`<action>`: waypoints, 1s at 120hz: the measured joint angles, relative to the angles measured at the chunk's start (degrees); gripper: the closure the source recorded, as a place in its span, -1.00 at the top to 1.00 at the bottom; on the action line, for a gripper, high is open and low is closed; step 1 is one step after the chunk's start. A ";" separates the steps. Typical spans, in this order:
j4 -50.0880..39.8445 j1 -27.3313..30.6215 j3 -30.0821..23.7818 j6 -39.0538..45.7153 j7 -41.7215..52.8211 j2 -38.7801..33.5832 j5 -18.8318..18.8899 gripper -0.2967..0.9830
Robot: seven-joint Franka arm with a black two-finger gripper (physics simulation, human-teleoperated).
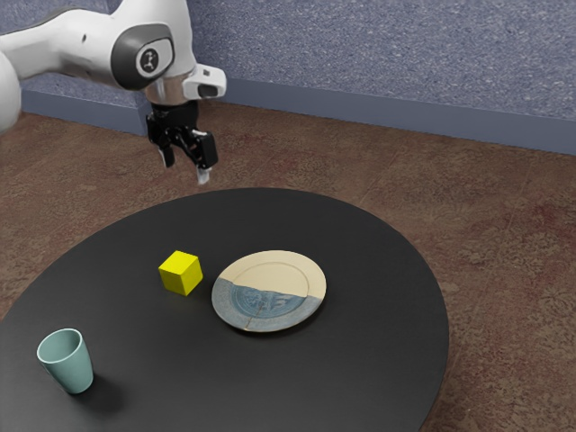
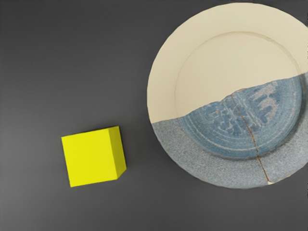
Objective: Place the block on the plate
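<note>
Exterior view: round black counter (image 1: 378,315), brown floor (image 1: 495,234), speckled bluish wall (image 1: 405,54) beyond; my fingers (image 1: 203,174) point down, spread open.

There is one claw (image 1: 185,168), with two fingers (image 1: 203,176), on one arm (image 1: 85,47). Lower than the claw stands one table (image 1: 360,369), and on it are three things in all, each the only one of its kind: one block (image 1: 181,273), one plate (image 1: 270,291) and one cup (image 1: 68,362). Two of the three, the block and the plate, lie within the claw's own camera view; the one cup stands farther from the claw than the block.
</note>
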 joint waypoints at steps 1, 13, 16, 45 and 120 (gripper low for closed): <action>0.00 -0.01 0.01 -0.01 0.02 -0.04 0.00 0.54; -1.09 0.43 0.06 0.07 0.22 -0.17 0.05 0.54; -1.77 0.92 0.09 0.16 0.25 -0.12 0.06 0.54; -10.89 6.66 -0.02 7.57 0.15 3.55 0.04 0.54; -18.40 12.06 -2.40 31.82 -2.89 13.72 -0.50 0.54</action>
